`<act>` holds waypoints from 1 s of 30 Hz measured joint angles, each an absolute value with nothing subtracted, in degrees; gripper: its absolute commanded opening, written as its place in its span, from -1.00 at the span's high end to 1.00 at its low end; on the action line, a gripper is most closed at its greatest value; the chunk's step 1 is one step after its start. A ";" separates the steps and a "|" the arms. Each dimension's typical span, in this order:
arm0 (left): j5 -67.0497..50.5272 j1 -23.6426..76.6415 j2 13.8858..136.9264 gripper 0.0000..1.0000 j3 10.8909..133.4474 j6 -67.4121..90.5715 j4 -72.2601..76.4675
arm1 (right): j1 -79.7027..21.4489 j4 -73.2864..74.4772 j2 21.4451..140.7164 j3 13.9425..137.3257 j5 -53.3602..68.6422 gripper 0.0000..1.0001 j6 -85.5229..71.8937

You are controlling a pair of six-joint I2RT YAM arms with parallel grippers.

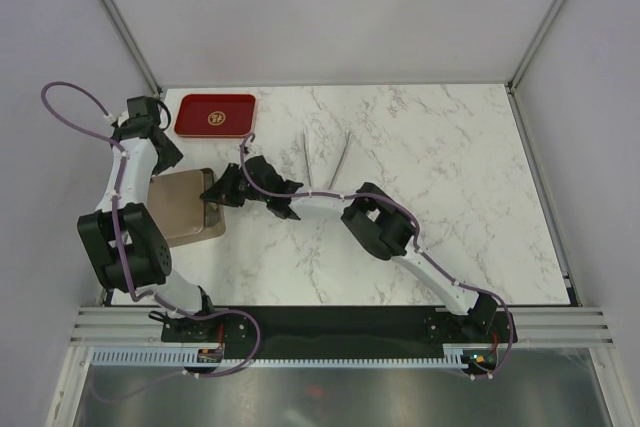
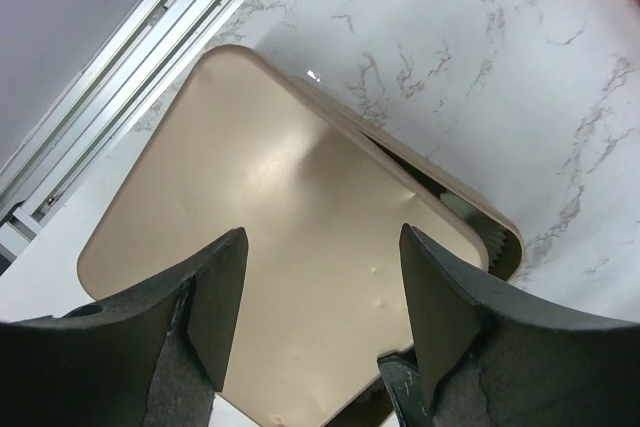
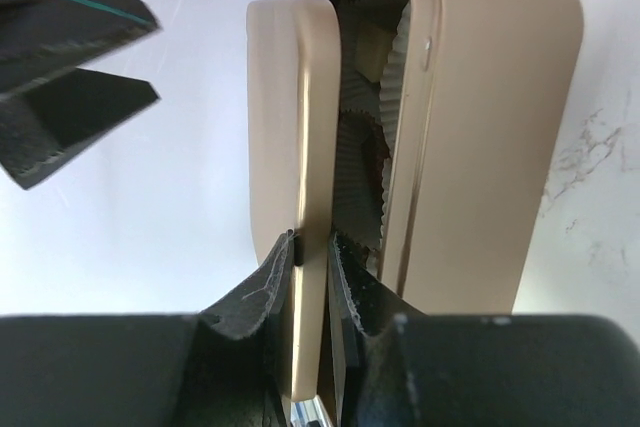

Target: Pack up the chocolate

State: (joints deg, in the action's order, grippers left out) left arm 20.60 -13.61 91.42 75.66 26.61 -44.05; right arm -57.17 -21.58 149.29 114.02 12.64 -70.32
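Our right jaws pinch the lid (image 3: 285, 117) by its edge; left jaws gape empty above. Chocolate (image 3: 368, 47) sits in the box (image 3: 490, 127), at the counter's (image 1: 450, 197) nine o'clock; we should lower the lid level, corners aligned.

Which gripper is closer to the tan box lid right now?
Right. The right gripper pinches the edge of the lid; the left gripper hovers open above it, not touching.
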 measured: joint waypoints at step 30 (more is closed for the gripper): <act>19.66 -12.99 91.46 -0.44 77.21 24.95 -45.82 | -53.08 -21.71 145.77 108.75 18.17 0.69 -66.46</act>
